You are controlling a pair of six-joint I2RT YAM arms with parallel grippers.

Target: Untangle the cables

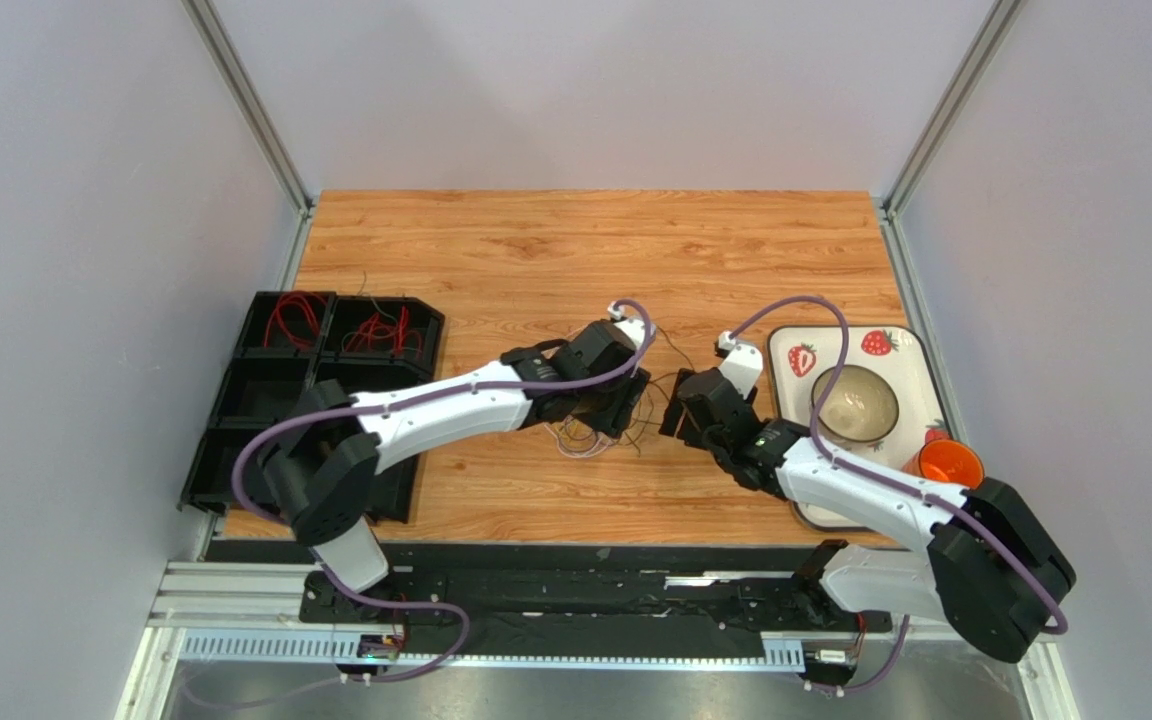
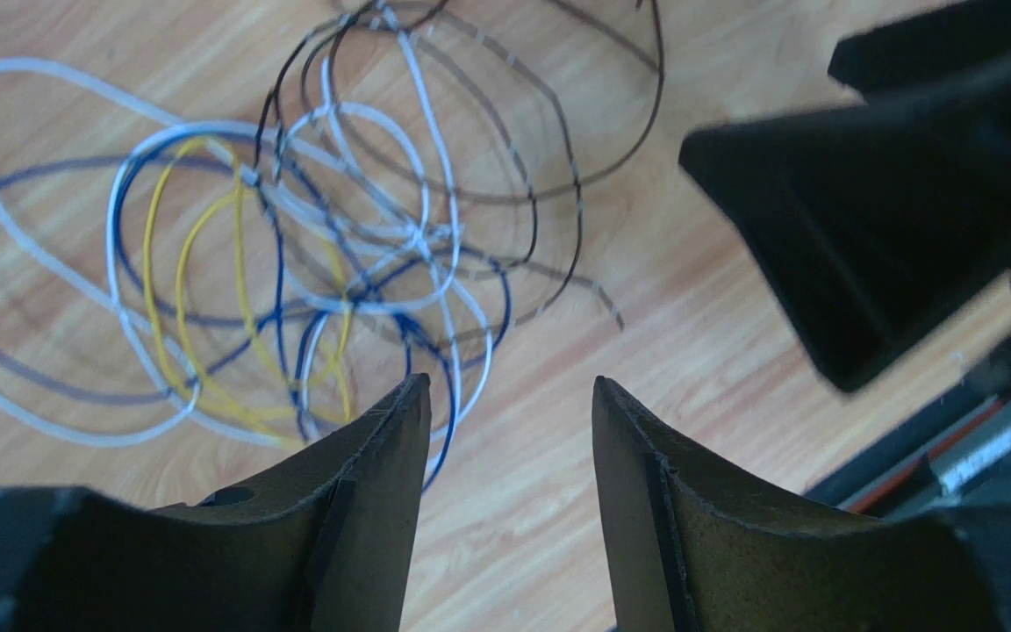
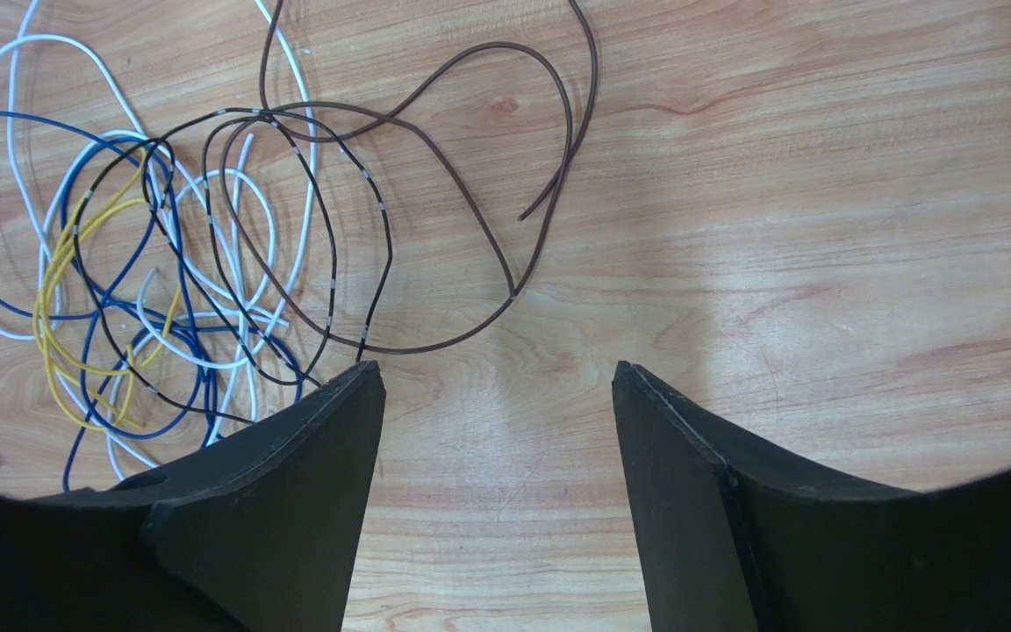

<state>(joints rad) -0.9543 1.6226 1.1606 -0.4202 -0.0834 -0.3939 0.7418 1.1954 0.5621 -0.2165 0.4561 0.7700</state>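
- Yellow wire is buried deep in the cables, a loose knot lying on the wooden table, right between my two arms.
- Left gripper hangs over the near edge of the knot with its fingers spread and nothing between them. Blue and white loops lie just beside its left fingertip.
- Right gripper faces it from the other side, tilted down at the wood. Its jaws are wide and empty, and the knot is off to its left.
- Both arms reach inward and dip at the wrist, tips near each other over the bunch.
- My read: I'm between grabs, choosing a strand.
- Best bet looks like the brown wire. It loops out on the fringe with a free end showing, so it should slide out cleanly.
- I'd pinch that one strand only and lift low and slow. The other gripper can pin the rest so the whole bunch doesn't drag along.
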